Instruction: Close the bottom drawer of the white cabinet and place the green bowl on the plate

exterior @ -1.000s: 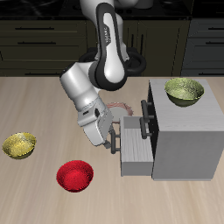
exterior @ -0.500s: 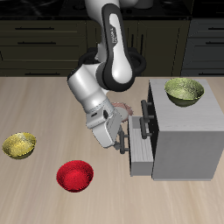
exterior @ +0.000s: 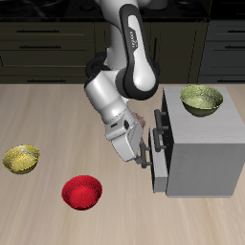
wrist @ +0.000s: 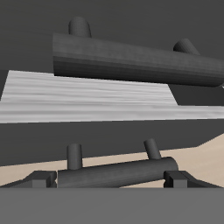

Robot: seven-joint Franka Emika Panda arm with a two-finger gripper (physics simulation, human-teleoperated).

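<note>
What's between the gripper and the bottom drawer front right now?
The drawer's handle. The gripper is right at the bottom drawer front by its handle, and the drawer is nearly shut in the white cabinet.

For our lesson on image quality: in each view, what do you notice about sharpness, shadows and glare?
Exterior view: evenly lit, sharp throughout, no glare; the cabinet and red bowl cast only faint soft shadows on the table. Wrist view: extreme close-up, the drawer front, its light inside and two handles fill most of the frame, flat shading, the background plain dark.
</note>
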